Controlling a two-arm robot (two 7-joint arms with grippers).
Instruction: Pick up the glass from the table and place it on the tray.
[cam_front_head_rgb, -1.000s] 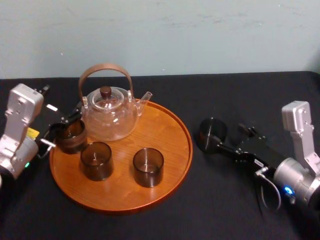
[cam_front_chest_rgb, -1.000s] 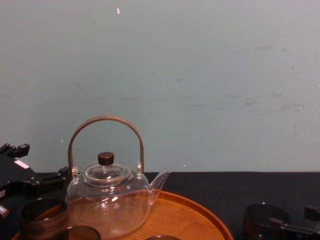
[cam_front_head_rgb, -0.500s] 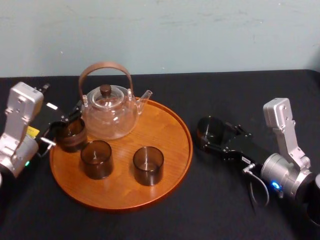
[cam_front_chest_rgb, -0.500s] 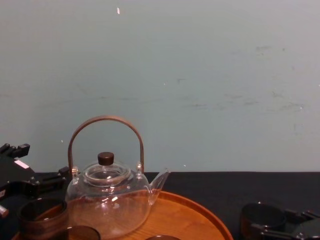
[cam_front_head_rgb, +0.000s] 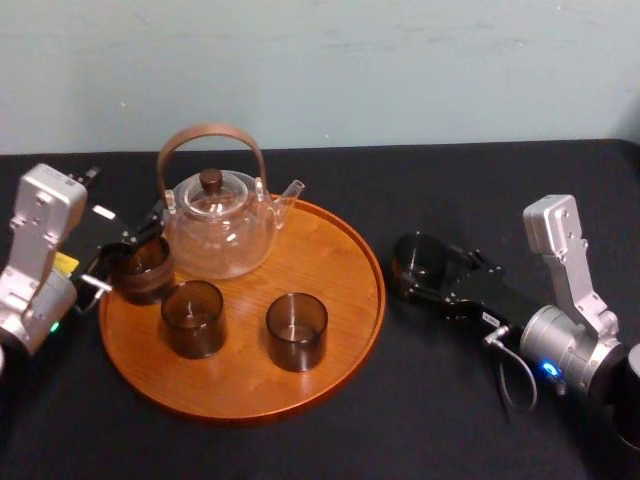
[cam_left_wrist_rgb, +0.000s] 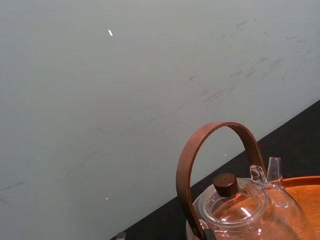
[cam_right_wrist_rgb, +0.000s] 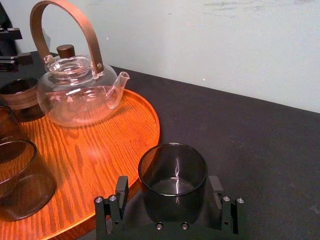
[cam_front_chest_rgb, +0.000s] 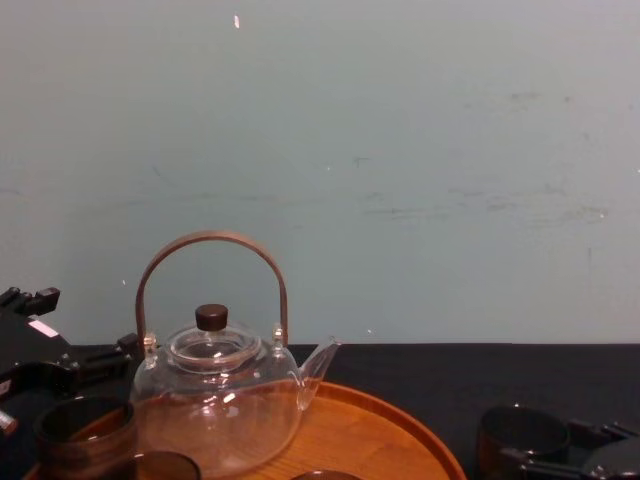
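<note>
Cut off by the bottom edge of the chest view: large round orange-brown wooden tray (cam_front_chest_rgb: 400, 440) and, at lower right, round smoky dark glass tumbler (cam_front_chest_rgb: 520, 440), upper parts only. Cropped at the lower edge of the left wrist view: clear rounded glass teapot (cam_left_wrist_rgb: 245, 212), belly out of frame. Hard to separate from the matte black tablecloth (cam_front_head_rgb: 450, 180) at the left of the head view: black left gripper (cam_front_head_rgb: 128, 250), right at a brown-banded dark cup (cam_front_head_rgb: 142, 272) on the tray's left rim; released, not clamped. Task tumbler in the head view: right of centre, upright on the cloth, off the tray, just beside its right rim. Right gripper (cam_right_wrist_rgb: 169, 185): released, jaws spread to either side of that tumbler low in the right wrist view, a clear gap on one side. Tray: smooth, visibly grained wood, low raised rim. Teapot: bent brown wooden hoop handle, dark knob on the lid, short spout, at the tray's upper left. Count: one tray, one teapot, two grippers, four short cylindrical drinking vessels. Three on the tray: the banded cup, a lower-left smoky tumbler (cam_front_head_rgb: 193, 320), a lower-centre smoky tumbler (cam_front_head_rgb: 296, 333). One on the cloth. Behind: plain pale blue-green wall (cam_front_head_rgb: 350, 70), faintly scuffed.
</note>
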